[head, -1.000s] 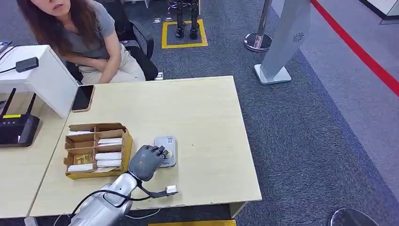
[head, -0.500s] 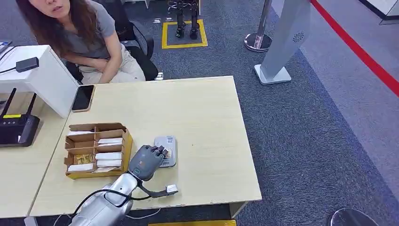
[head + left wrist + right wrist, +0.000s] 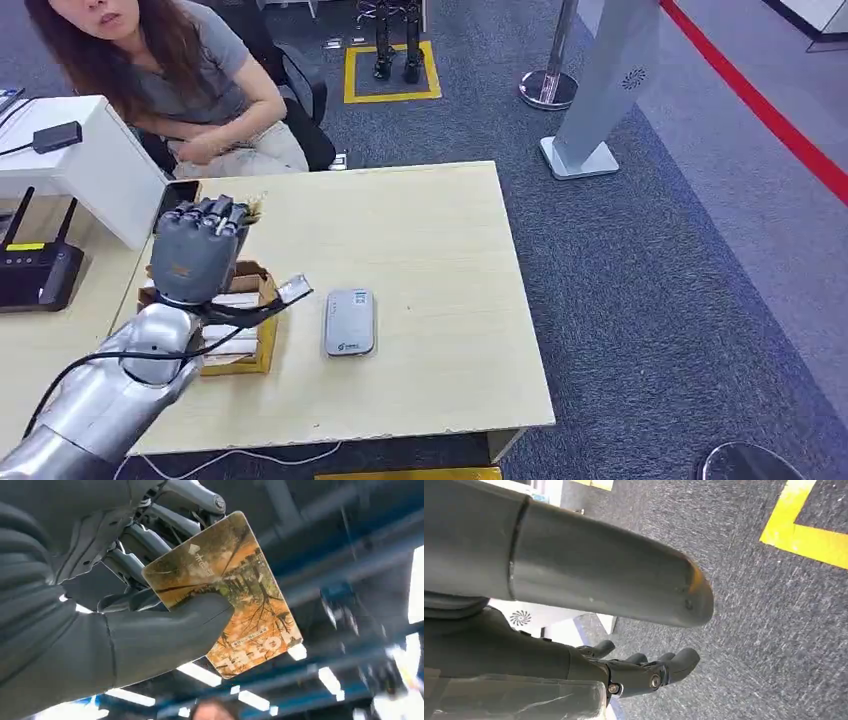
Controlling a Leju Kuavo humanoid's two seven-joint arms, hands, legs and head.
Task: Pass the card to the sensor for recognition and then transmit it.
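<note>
Grey carpet lies around a pale wooden table (image 3: 440,230). At the left side the robot's left hand (image 3: 195,250) is raised above the table, and its thumb and fingers pinch an orange card (image 3: 230,592) with trees printed on it. Just under the hand sits a cardboard box (image 3: 255,330) with white cards inside. To the right of the hand a flat grey sensor (image 3: 350,322) lies on the table, apart from the hand. A person (image 3: 170,70) sits beyond the hand. The right hand (image 3: 644,672) hangs over the carpet with loosely spread fingers and holds nothing.
</note>
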